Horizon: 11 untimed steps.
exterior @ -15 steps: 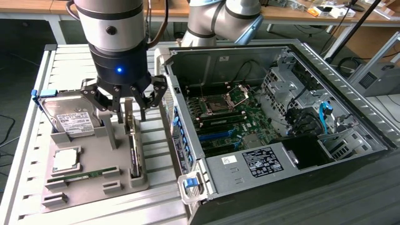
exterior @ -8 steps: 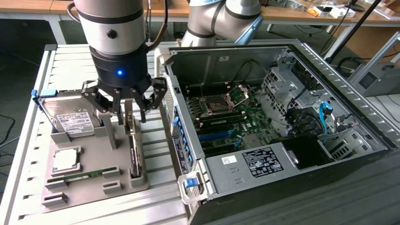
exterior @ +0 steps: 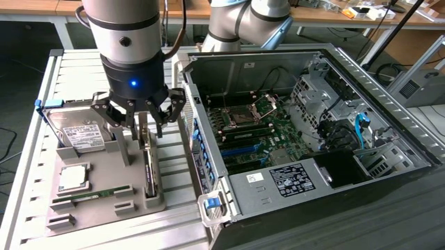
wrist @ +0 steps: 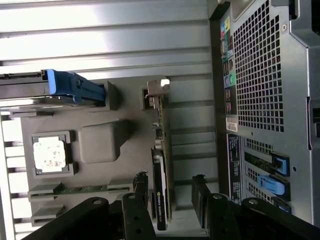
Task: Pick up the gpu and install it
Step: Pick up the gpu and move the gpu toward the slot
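Gripper: I see the gripper (exterior: pixel 146 126) directly over the tray (exterior: pixel 90 211), above the gpu.
Fingers: released and part open, grasping nothing.
Gpu: the gpu (exterior: pixel 148 166) stands on its long edge in a slot of the tray, on the side nearest the case (exterior: pixel 313 130).
Gpu against fingers: in the wrist view the gpu (wrist: pixel 162 170) runs between the two fingers (wrist: pixel 200 200), one finger off each face. I see a gap on both sides and no contact. The finger on the case side stands further from the card than the other.
Depth: I cannot tell whether the fingertips reach below the card's upper edge.
Bracket: the silvery bracket (wrist: pixel 157 87) is at the card's end away from the gripper (wrist: pixel 170 197) in the wrist view.
Tray contents: a hard drive (exterior: pixel 80 133) with a white label, a cpu (exterior: pixel 73 177) and a green memory stick (exterior: pixel 90 195) each sit in their own places, apart from the gpu.
Case: open on its side, motherboard exposed, just beside the tray on the exterior view's right.
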Motion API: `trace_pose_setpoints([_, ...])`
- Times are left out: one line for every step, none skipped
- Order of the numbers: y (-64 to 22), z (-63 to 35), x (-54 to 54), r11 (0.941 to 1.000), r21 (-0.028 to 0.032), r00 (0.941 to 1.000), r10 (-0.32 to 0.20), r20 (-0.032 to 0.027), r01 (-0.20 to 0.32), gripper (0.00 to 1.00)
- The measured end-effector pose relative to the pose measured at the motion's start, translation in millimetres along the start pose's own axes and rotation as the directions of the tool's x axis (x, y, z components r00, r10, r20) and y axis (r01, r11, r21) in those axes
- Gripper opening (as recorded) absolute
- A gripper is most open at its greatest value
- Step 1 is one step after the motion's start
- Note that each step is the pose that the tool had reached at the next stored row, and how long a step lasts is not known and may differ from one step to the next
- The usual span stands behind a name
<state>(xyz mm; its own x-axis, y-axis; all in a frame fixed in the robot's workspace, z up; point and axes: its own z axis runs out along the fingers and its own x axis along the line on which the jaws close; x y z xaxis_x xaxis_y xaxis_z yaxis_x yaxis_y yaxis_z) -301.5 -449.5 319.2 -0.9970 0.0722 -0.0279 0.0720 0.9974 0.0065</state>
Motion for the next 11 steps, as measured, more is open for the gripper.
trace_pose_setpoints([0.0,0.4,0.0,1.0000,0.0000,1.0000,0.000,0.0000,0.000,0.48])
trace_pose_setpoints([0.0,0.8,0.0,1.0000,0.0000,1.0000,0.000,0.0000,0.000,0.48])
trace_pose_setpoints([0.0,1.2,0.0,1.0000,0.0000,1.0000,0.000,0.0000,0.000,0.48])
trace_pose_setpoints([-0.1,1.7,0.0,1.0000,0.0000,1.0000,0.000,0.0000,0.000,0.48])
trace_pose_setpoints([-0.1,2.1,0.0,1.0000,0.0000,1.0000,0.000,0.0000,0.000,0.48])
trace_pose_setpoints([-0.1,2.6,0.1,1.0000,0.0000,1.0000,0.000,0.0000,0.000,0.48])
trace_pose_setpoints([-0.1,3.2,0.1,1.0000,0.0000,1.0000,0.000,0.0000,0.000,0.48])
trace_pose_setpoints([-0.1,3.9,0.1,1.0000,0.0000,1.0000,0.000,0.0000,0.000,0.48])
trace_pose_setpoints([-0.2,4.7,0.1,1.0000,-0.0001,1.0000,0.000,0.0001,0.000,0.48])
trace_pose_setpoints([-0.2,5.5,0.1,1.0000,-0.0001,1.0000,0.000,0.0001,0.000,0.48])
trace_pose_setpoints([-0.2,6.1,0.2,1.0000,0.0000,1.0000,0.000,0.0000,0.000,0.48])
